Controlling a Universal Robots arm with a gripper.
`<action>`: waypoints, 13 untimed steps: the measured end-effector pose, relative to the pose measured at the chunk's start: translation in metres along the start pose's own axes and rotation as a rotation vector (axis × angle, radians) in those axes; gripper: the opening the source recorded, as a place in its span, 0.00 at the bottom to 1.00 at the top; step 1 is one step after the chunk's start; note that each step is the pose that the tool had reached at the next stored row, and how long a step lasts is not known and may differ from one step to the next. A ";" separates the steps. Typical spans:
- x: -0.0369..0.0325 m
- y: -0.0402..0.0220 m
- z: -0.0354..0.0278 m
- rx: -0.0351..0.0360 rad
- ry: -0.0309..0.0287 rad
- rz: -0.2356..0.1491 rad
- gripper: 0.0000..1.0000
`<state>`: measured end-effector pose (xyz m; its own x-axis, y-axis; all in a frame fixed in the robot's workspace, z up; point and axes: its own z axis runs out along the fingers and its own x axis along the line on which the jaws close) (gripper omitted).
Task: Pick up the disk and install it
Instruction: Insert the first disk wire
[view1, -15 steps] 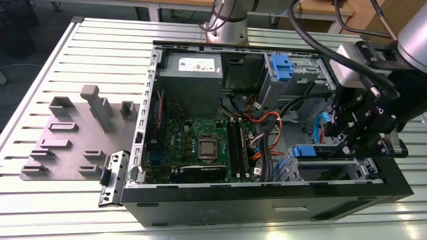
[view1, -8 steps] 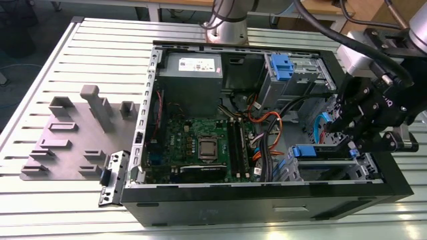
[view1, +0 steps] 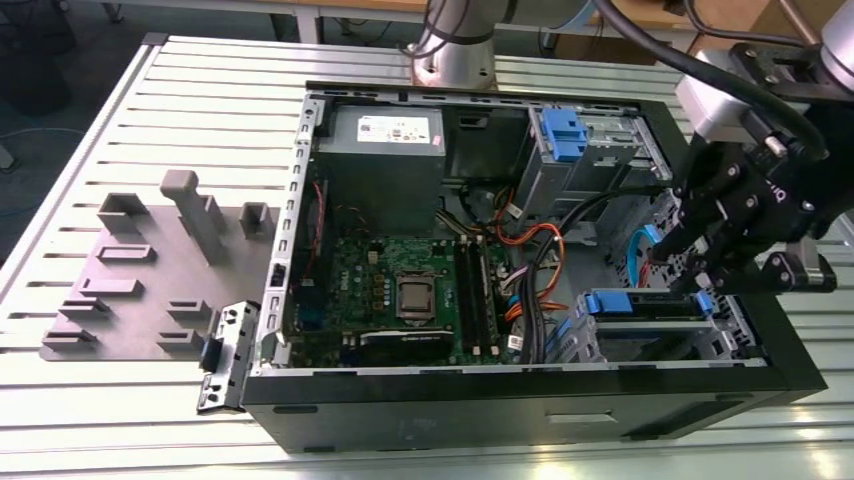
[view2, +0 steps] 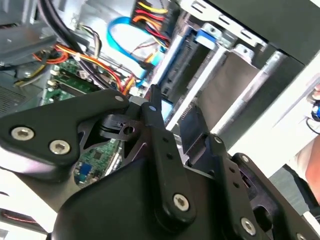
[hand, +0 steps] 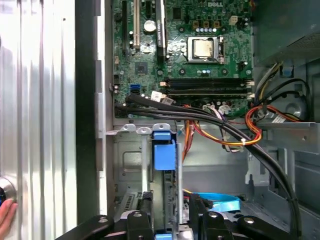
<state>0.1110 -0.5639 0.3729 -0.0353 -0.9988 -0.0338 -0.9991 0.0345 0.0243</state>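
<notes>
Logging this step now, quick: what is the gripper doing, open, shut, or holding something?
Gripper: open and holding nothing, near the disk as it stands in the drive cage of the computer case.

An open black computer tower case (view1: 534, 400) lies on the white slatted metal table (view1: 160, 420). Beside the case, towards the exterior view's left, sits a grey moulded plastic fixture tray (view1: 140, 275), and a loose grey metal bracket (view1: 227, 355) lies against the case's wall.

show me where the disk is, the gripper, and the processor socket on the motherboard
disk (hand: 164, 155): first wrist view, blue carrier tab in the bay.
gripper (hand: 167, 212): first wrist view, midway between the fingertips.
processor socket (hand: 204, 48): first wrist view, metal centre.
</notes>
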 end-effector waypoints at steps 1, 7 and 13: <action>-0.0023 0.0001 0.0000 -0.0001 -0.0029 0.000 0.42; -0.0173 -0.0014 0.0054 -0.0004 -0.0094 0.000 0.42; -0.0200 -0.0076 0.0146 -0.0005 -0.0094 0.000 0.42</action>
<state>0.1190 -0.5436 0.3588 -0.0354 -0.9984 -0.0432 -0.9991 0.0344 0.0248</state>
